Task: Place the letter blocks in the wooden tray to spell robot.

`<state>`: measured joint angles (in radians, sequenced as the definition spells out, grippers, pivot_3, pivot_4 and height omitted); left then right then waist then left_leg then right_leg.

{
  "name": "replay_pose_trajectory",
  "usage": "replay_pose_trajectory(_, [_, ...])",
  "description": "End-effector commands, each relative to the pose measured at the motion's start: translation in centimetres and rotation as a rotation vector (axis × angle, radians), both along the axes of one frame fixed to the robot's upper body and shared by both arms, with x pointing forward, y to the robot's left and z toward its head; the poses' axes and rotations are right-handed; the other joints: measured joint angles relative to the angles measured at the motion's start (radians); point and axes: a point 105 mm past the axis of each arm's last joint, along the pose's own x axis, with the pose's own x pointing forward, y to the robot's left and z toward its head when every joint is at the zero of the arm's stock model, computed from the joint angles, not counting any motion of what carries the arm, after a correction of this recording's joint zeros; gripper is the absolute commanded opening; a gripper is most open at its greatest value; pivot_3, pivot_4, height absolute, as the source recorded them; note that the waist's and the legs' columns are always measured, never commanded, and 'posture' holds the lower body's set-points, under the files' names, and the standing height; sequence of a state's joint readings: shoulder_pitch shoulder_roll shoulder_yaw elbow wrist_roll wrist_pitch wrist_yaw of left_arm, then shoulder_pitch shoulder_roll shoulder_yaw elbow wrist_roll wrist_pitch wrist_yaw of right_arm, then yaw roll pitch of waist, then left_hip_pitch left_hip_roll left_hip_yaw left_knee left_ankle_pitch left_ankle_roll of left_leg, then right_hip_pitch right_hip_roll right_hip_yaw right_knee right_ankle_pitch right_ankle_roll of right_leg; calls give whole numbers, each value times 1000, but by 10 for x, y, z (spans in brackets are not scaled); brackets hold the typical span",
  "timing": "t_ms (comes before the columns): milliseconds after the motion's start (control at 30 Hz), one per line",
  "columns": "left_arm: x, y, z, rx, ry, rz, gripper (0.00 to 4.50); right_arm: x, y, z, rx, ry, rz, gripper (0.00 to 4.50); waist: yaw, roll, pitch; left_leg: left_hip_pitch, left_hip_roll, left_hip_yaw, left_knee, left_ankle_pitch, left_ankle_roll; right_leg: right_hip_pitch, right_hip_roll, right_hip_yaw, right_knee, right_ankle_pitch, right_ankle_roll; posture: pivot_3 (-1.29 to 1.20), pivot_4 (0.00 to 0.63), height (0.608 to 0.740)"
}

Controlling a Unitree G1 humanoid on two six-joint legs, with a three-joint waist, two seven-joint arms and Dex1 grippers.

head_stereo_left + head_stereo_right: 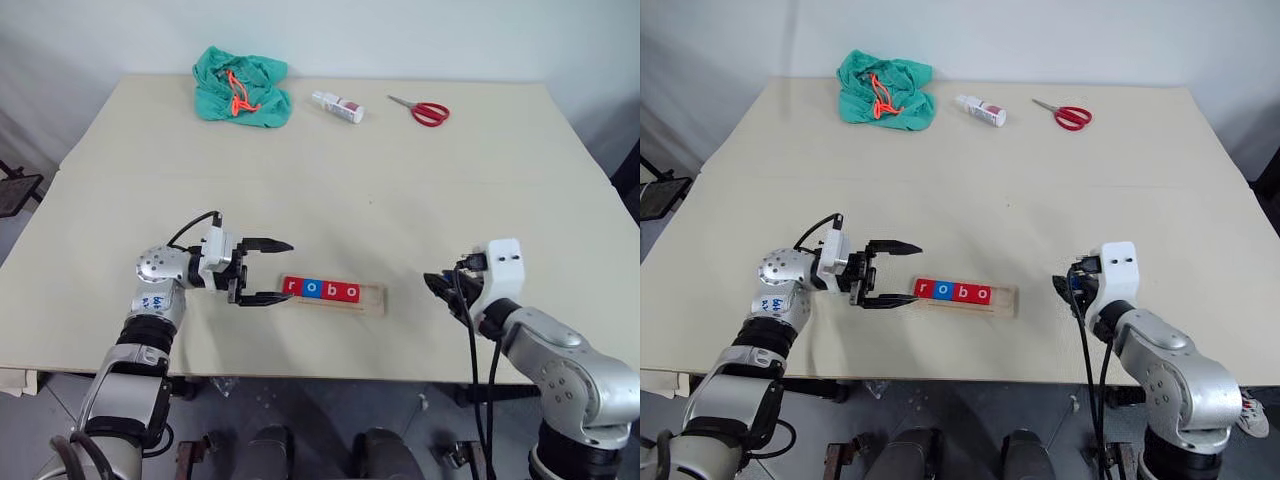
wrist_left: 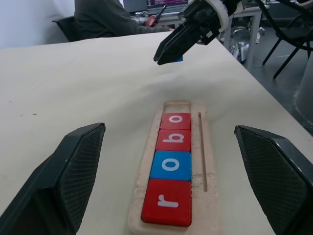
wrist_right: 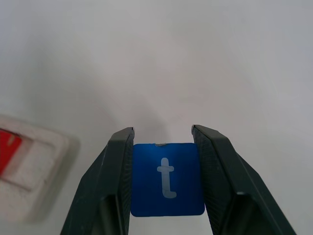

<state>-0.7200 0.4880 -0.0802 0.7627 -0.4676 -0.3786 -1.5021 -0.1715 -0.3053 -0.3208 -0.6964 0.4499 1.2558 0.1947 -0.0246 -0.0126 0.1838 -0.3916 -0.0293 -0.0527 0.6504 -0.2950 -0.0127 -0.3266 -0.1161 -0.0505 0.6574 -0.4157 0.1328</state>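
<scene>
The wooden tray (image 1: pixel 372 298) lies near the table's front edge. Four letter blocks (image 1: pixel 320 290) sit in its groove and read r (image 2: pixel 167 201), o (image 2: pixel 171 165), b (image 2: pixel 174 139), o (image 2: pixel 176 121): red, blue, red, red. The groove's right end is bare wood. My left gripper (image 1: pixel 289 271) is open and level at the tray's left end, one finger on each side of it. My right gripper (image 1: pixel 440 285) hovers to the right of the tray, a short gap away. It is shut on a blue t block (image 3: pixel 167 178), held by its two side edges.
At the table's far edge lie a green cloth bag (image 1: pixel 241 87), a small white bottle (image 1: pixel 337 106) and red scissors (image 1: pixel 428 111). A person sits at a desk beyond the table (image 2: pixel 105 19). The table's middle is open surface.
</scene>
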Motion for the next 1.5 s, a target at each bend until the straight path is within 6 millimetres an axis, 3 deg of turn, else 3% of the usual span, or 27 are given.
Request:
replay_pose_trajectory(33, [-13, -2, 5, 25, -17, -133, 4500, -6, 0, 1, -24, -21, -19, 1462, 0, 0, 0, 0, 0, 0, 0, 0, 0, 0, 0, 0, 0, 0, 0, 0, 150, 740])
replay_pose_trajectory(200, [-16, 0, 7, 34, -16, -149, 4500, -3, 1, -3, -10, -15, -32, 1462, -4, 0, 0, 1, 1, 1, -1, 0, 0, 0, 1, 1, 0, 0, 0, 0, 150, 740])
replay_pose_trajectory(500, [-22, 17, 4, 72, -3, -136, 4500, -1, 8, 10, -9, -61, 45, 4471, -3, 0, 0, 1, 1, 1, -1, 0, 0, 0, 1, 2, 0, 0, 0, 0, 150, 740])
replay_pose_trajectory(600, [-24, 22, 4, 82, 0, -133, 4500, -7, 6, 21, -41, -78, 181, 4471, -2, 0, 0, 1, 1, 1, -1, 0, 0, 0, 1, 2, 0, 0, 0, 0, 150, 740])
replay_pose_trajectory(733, [-26, 26, 5, 78, 6, -126, 4500, -17, -4, 21, -134, -49, 347, 4471, 4, 0, 0, 1, 0, 1, -1, -1, 1, 1, 0, 1, -2, 0, 0, 0, 150, 740])
replay_pose_trajectory(933, [-29, 34, 8, 55, 11, -111, 4500, -25, -41, 0, -353, 64, 641, 4471, 4, 0, 0, 1, 0, 3, 0, -1, 2, 3, 1, 1, -5, 0, 0, 0, 150, 740])
replay_pose_trajectory(1067, [-30, 39, 12, 36, 7, -106, 4500, -16, -57, -8, -484, 88, 764, 4471, -5, -1, 0, 1, 1, 5, 1, -1, 3, 3, 1, 1, -5, 0, 0, 0, 150, 740])
replay_pose_trajectory(1367, [-32, 50, 17, 5, 8, -76, 4500, 21, -51, -7, -545, 15, 874, 4471, -2, -1, 0, 1, 4, 6, 3, -2, 3, 3, 1, 0, -6, 0, 0, 0, 150, 740])
replay_pose_trajectory(1500, [-34, 51, 17, 4, 5, -79, 4500, 21, -41, -9, -502, 4, 931, 4471, 3, 0, 0, 0, 3, 4, 4, -2, 3, 3, 1, -1, -6, 0, 0, 0, 150, 740])
